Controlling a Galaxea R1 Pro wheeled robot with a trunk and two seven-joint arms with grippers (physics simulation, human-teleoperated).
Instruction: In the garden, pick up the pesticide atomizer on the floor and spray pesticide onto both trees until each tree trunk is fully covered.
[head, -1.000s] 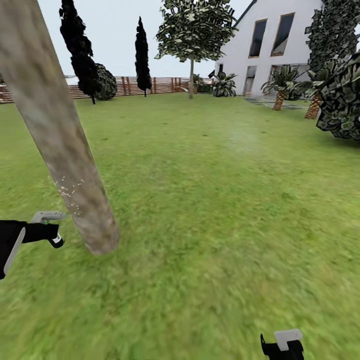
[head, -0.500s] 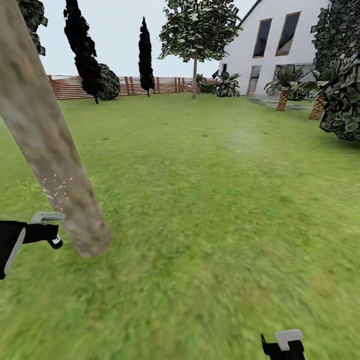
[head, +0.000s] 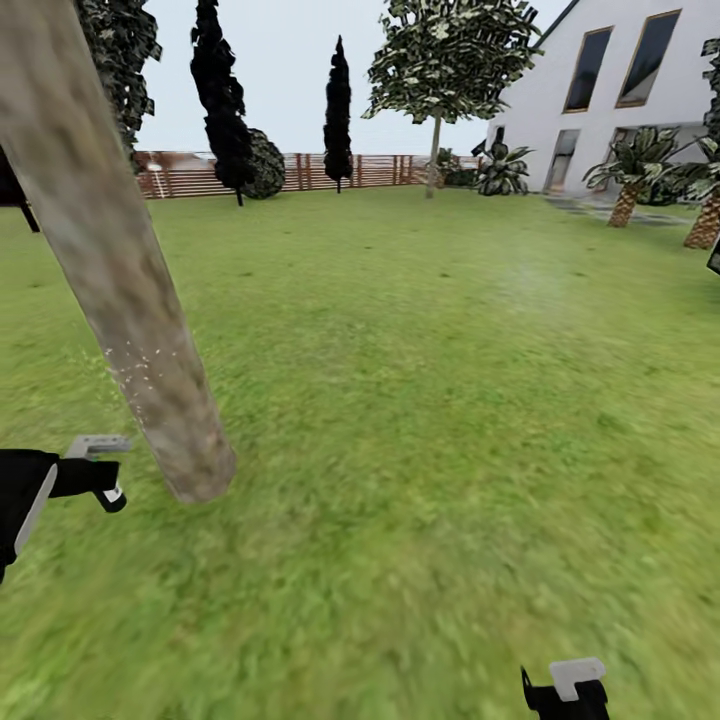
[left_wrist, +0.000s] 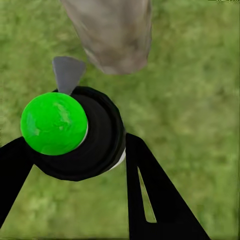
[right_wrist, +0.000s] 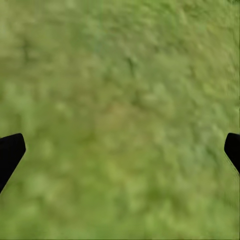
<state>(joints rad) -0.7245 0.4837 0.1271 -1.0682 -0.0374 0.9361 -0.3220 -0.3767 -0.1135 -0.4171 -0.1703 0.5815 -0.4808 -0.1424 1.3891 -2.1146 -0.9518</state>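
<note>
My left gripper (left_wrist: 80, 165) is clamped on the atomizer (left_wrist: 75, 132), a round black body with a glossy green cap and grey nozzle, aimed at the near trunk (head: 120, 270) just beside it; my right gripper (right_wrist: 120, 150) hangs spread apart over blurry grass (head: 450, 400). Risk: white pesticide (head: 140, 365) specks mark one small patch only. The smooth, mottled grey-tan column could stay part-bare if my aim stays this low.
</note>
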